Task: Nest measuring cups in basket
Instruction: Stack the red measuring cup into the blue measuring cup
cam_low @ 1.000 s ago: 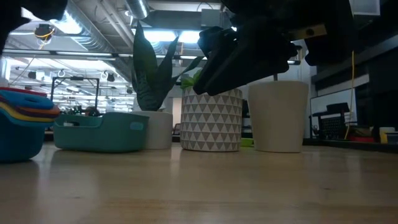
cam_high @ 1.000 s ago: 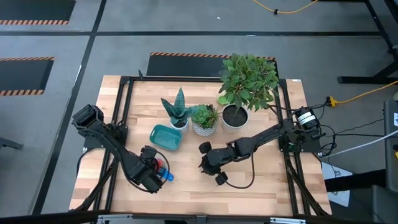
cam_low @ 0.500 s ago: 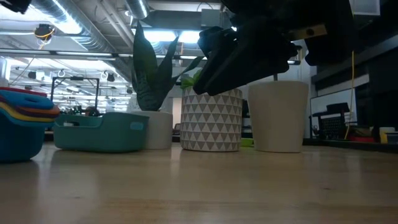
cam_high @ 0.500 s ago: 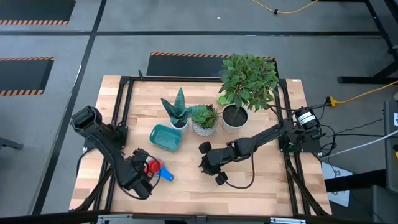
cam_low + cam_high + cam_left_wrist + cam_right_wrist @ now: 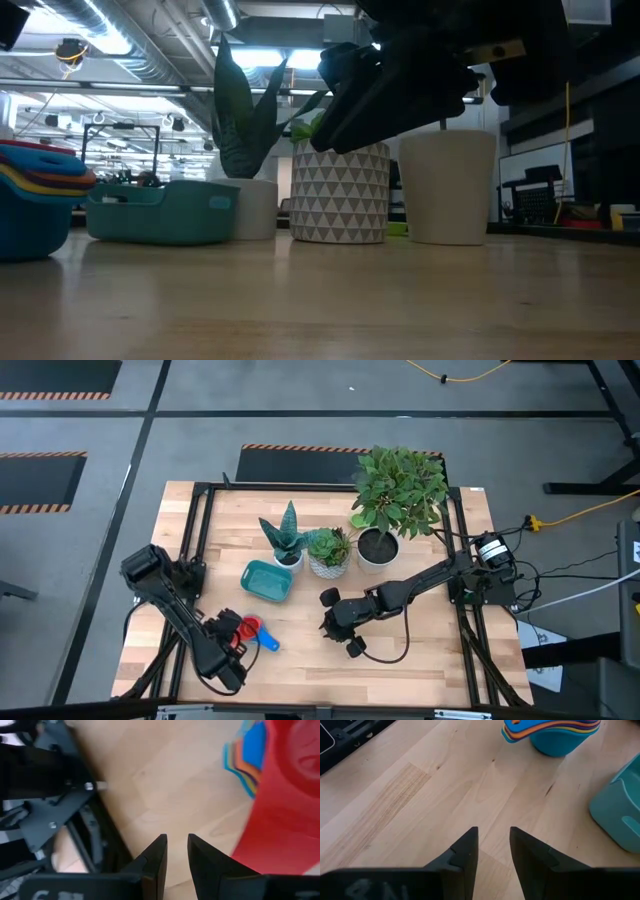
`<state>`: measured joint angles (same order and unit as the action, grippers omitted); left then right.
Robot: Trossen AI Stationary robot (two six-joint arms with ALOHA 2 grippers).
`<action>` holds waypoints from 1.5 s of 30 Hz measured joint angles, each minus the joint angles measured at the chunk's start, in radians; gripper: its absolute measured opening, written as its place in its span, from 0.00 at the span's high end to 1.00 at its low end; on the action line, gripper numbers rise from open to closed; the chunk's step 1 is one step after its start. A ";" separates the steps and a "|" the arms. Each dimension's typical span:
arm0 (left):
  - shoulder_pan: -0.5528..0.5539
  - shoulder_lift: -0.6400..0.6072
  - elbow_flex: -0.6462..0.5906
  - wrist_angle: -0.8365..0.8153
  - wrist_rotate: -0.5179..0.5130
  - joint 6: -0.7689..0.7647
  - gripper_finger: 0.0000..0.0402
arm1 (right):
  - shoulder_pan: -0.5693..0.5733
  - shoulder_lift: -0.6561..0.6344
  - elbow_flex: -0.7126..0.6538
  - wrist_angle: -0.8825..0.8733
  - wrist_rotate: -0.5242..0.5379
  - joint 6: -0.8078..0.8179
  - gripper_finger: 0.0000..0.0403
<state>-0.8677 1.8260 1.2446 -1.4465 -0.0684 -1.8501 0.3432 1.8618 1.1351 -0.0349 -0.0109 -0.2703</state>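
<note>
The measuring cups (image 5: 252,632) sat nested in one stack on the wooden table (image 5: 420,660), just beside the left gripper (image 5: 176,851), whose fingers stood a narrow gap apart and held nothing. The basket (image 5: 267,581) lay a little beyond the stack, near the white plant pots (image 5: 340,192). The right gripper (image 5: 493,846) hovered well apart from the stack, slightly parted and empty.

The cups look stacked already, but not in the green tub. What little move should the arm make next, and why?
Probably move the left gripper over the stack of measuring cups to grip it. The stack sits on the table near the basket, not in it, and the jaws hold nothing.
</note>
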 joint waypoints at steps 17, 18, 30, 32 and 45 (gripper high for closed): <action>0.000 -0.004 0.057 0.110 -0.007 0.057 0.83 | 0.000 0.000 0.000 0.000 0.000 0.000 0.71; 0.000 -0.004 0.068 0.114 -0.019 0.056 0.83 | 0.000 0.000 0.000 0.000 0.000 0.000 0.71; 0.022 -0.005 0.105 0.280 -0.239 0.049 0.83 | 0.000 0.000 0.000 0.000 0.000 0.000 0.71; 0.030 -0.005 0.106 0.301 -0.265 0.062 0.83 | 0.000 0.000 0.000 0.003 0.000 0.000 0.71; -0.024 -0.005 0.275 0.099 -0.170 0.151 0.83 | 0.001 0.002 -0.001 0.254 -0.036 0.003 0.71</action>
<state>-0.8916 1.8206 1.5195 -1.3470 -0.2388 -1.6987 0.3439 1.8633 1.1343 0.2187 -0.0467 -0.2668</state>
